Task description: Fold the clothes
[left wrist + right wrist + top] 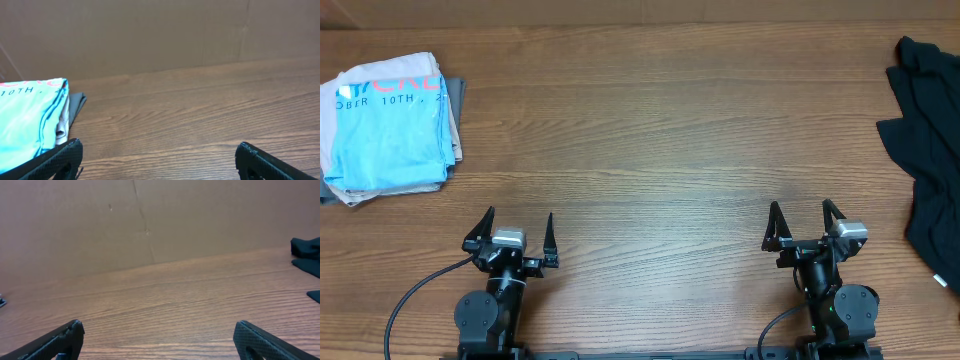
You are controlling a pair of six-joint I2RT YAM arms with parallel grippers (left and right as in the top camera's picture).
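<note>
Overhead: a folded light blue T-shirt (pixel 390 130) lies at the far left of the table (pixel 650 120), and both pincers are empty.
The T-shirt tops a small stack of beige and grey cloth, well apart from the left gripper (pixel 520 214), ahead and to its left. The right gripper (pixel 801 205) is farther off. Both have their jaws spread wide. A black garment (pixel 930 160) lies at the right edge.

Open table (pixel 650 130) lies between the blue T-shirt pile (pixel 390 125), left, and black garment (pixel 930 150), right.
</note>
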